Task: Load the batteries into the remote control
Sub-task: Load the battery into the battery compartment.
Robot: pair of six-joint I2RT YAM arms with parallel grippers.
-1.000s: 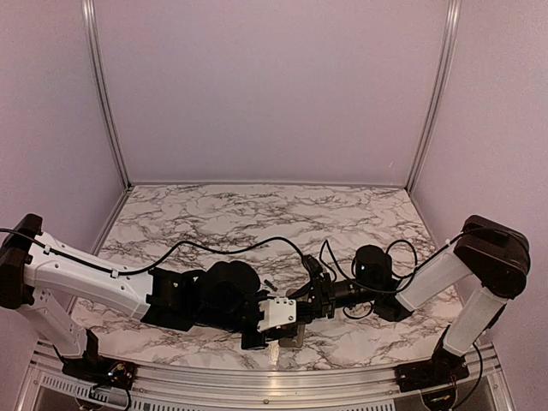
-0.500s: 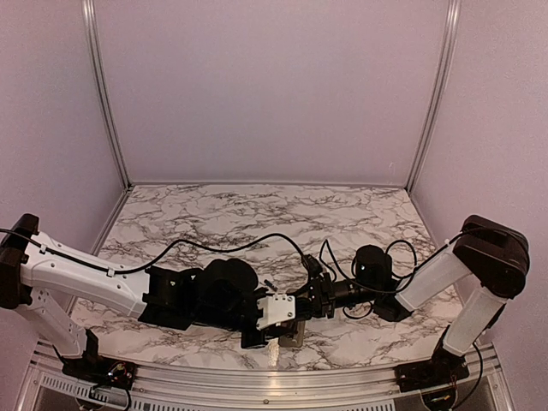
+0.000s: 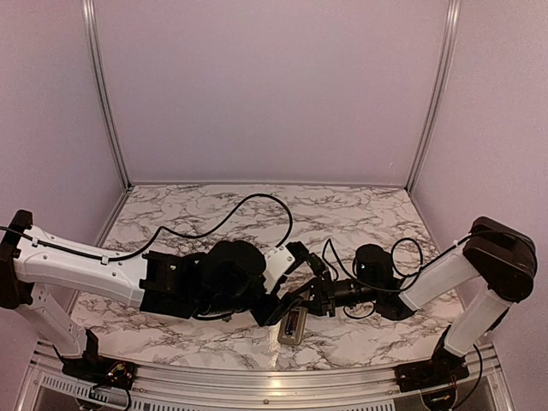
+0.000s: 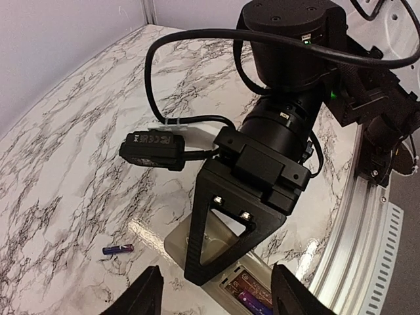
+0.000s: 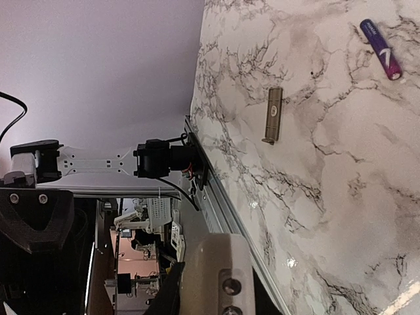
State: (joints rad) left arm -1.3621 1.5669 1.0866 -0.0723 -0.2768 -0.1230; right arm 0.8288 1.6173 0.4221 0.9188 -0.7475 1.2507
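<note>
- You are looking at the marble desk (image 3: 214, 210), where the remote control (image 3: 293, 326) is held up off the surface near the front edge, back upward, between the two arms that reach in toward the middle.
- Your right fingers (image 4: 220, 230) hold the remote control and look clamped across its thickness. One black triangular finger sits against its back, and the other is hidden behind it.
- Your left fingers (image 4: 149, 293) are spread wide apart with nothing between them. They hang above the remote control, higher than the right fingers.
- In the left wrist view you can see the dark recess in the back uncovered, with one purple battery (image 4: 252, 300) seated inside. You cannot tell whether a second cell lies beside it.
- A loose battery (image 4: 118, 249) — purple, with a pink end — lies on its side on the bare desk, apart from the remote control and on its far side.
- In the right wrist view a small tan-grey cover piece (image 5: 273, 115) rests flat on the desk, near that loose battery but not touching it.
- The right wrist camera (image 4: 154, 147) juts out beside its arm, its black cable looping above the marble.
</note>
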